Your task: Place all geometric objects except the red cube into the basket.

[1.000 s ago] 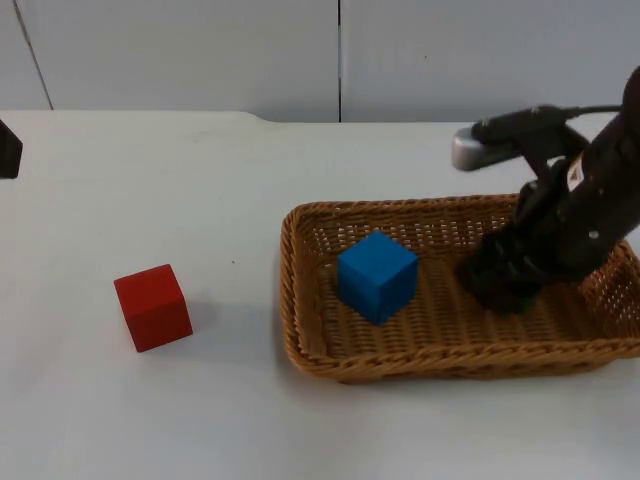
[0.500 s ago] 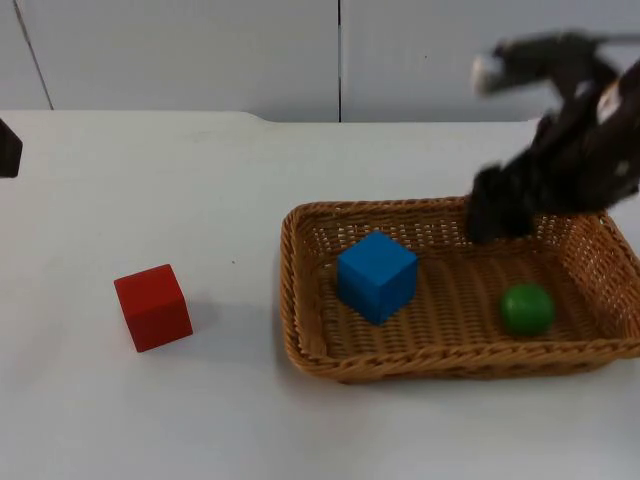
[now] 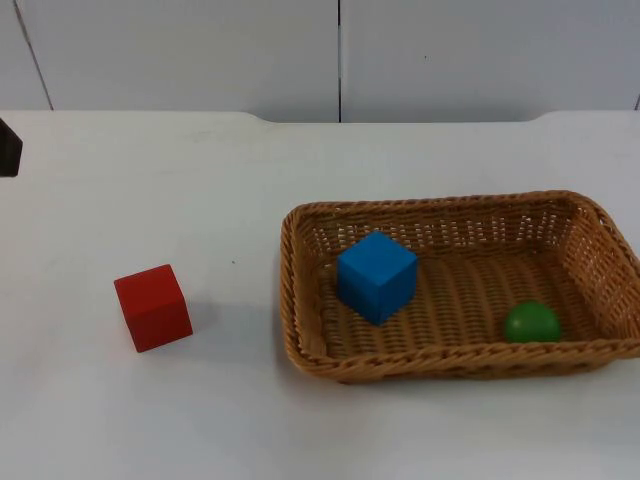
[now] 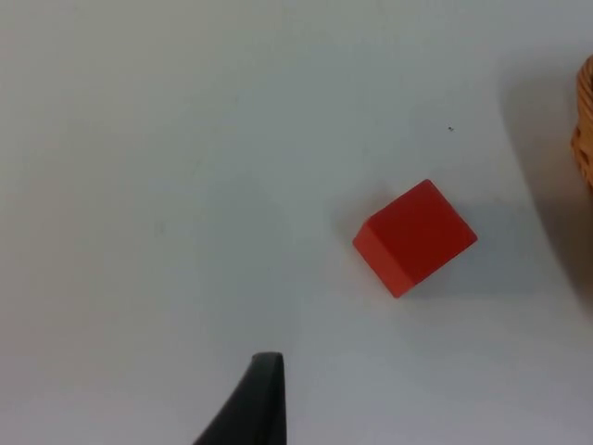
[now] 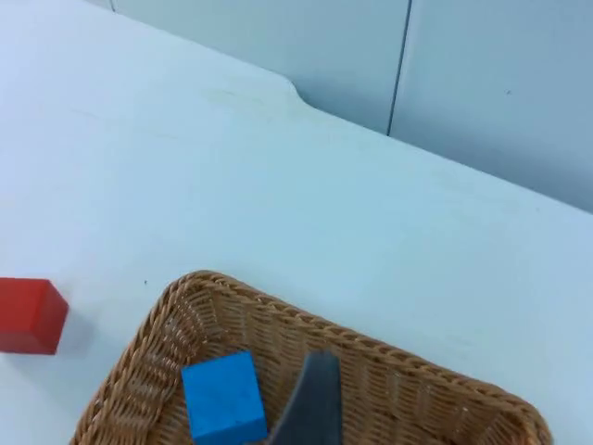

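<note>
A rectangular wicker basket (image 3: 300, 300), woven of tan cane with an open lattice band under its braided rim, sits on the smooth white table (image 3: 200, 180) toward the right arm's side. Inside it, near the end closest to the table's middle, a matte blue cube (image 3: 376, 276) rests on the woven floor with sharp, clean edges and one corner turned toward the front rim. A glossy green ball (image 3: 532, 323) lies well apart from the cube, in the basket's front part close to the front wall and toward the far end. A red cube (image 3: 153, 307), the same plain block shape as the blue one, stands on the bare table well apart from the basket, on the left arm's side. The left wrist view looks down on this red cube, with the basket's rim just at the frame's edge; one black fingertip of the left hand (image 4: 243, 408) hangs above the table, near the cube but not touching it, and whether its fingers are apart or together cannot be told. The right wrist view shows a dark fingertip of the right hand (image 5: 310, 403) raised above the basket beside the blue cube, its finger spacing likewise impossible to tell. A grey partition wall (image 3: 200, 55) of flat panels closes the table's far edge.
</note>
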Tool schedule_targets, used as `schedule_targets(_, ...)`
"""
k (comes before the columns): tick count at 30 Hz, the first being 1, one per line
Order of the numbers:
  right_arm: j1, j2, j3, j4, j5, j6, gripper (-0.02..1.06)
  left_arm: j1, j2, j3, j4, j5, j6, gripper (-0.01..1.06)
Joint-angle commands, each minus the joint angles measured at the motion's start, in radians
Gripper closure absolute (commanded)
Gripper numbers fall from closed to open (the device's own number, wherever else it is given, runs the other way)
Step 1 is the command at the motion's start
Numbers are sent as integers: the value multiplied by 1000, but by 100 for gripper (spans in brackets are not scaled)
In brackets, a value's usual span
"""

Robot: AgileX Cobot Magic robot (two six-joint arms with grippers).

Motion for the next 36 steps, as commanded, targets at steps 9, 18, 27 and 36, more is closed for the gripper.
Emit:
schedule_targets(9,5,-312,105,-5,72,-21,32,2,-223,4,-4,35,45,0)
schedule_targets(18,5,-656,258,-5,151,-21,32,2,-514,5,-2,141,66,0)
schedule_targets(27,5,-915,335,-5,271,-21,32,2,-692,19,2,261,87,0)
schedule_targets(36,5,-1104,354,-33,476,-17,32,2,-889,165,7,271,52,0)
